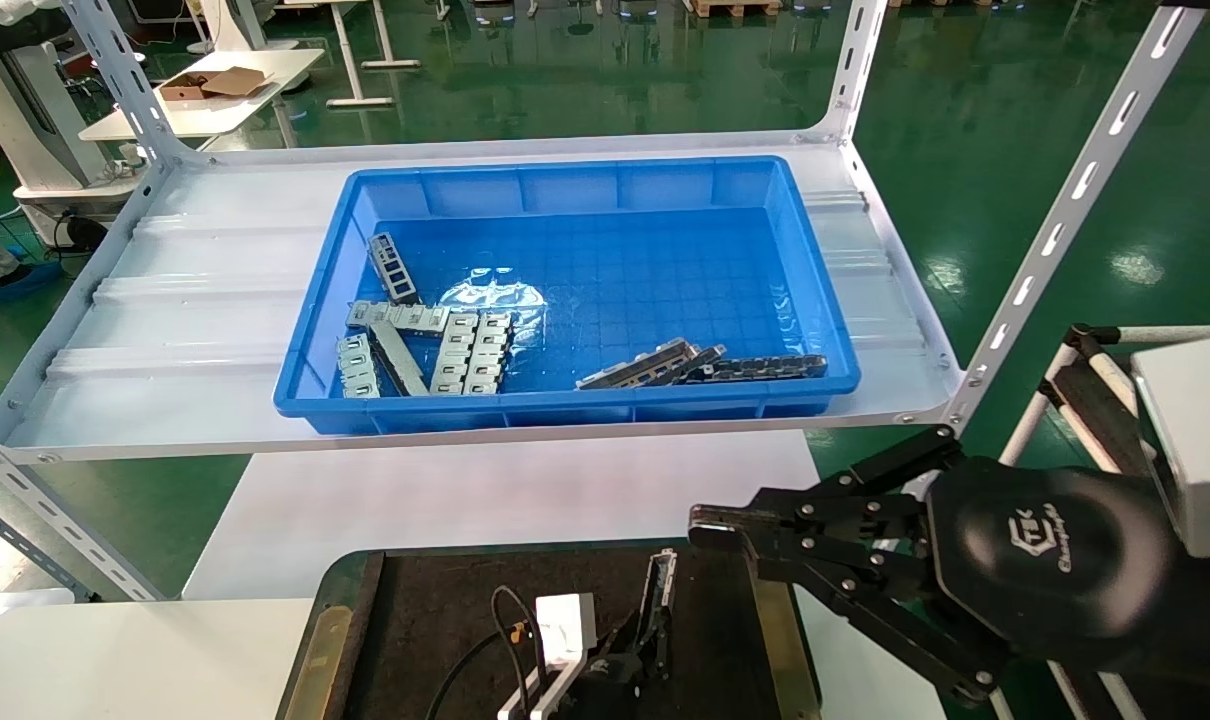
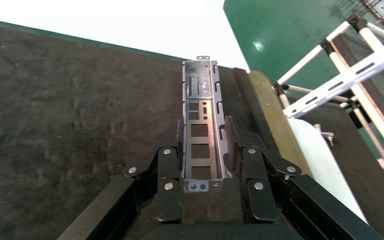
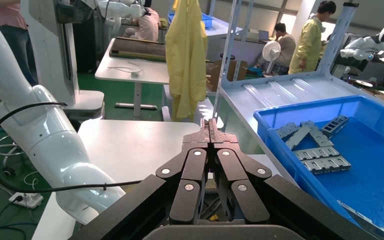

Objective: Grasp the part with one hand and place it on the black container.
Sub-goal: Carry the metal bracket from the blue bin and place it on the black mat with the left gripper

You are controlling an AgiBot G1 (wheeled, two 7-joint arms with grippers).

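A glossy green floor [image 1: 1015, 150] mirrors the ceiling lights. A white slotted-steel shelf [image 1: 205, 290] stands over a white desk [image 1: 505, 500]. Beyond, more white desks [image 1: 215, 100] stand about, one bearing an open cardboard box [image 1: 213, 84]. A yellow coat [image 3: 186, 55] hangs nearby, and workers sit at benches farther back.

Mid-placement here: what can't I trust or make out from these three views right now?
- Whether the part rests on the black container: the left gripper clamps its sides and hides its underside in the left wrist view.
- Head view: the bottom edge cuts off the left gripper and most of the container.
- Right wrist view: the shut right gripper blocks the container entirely.
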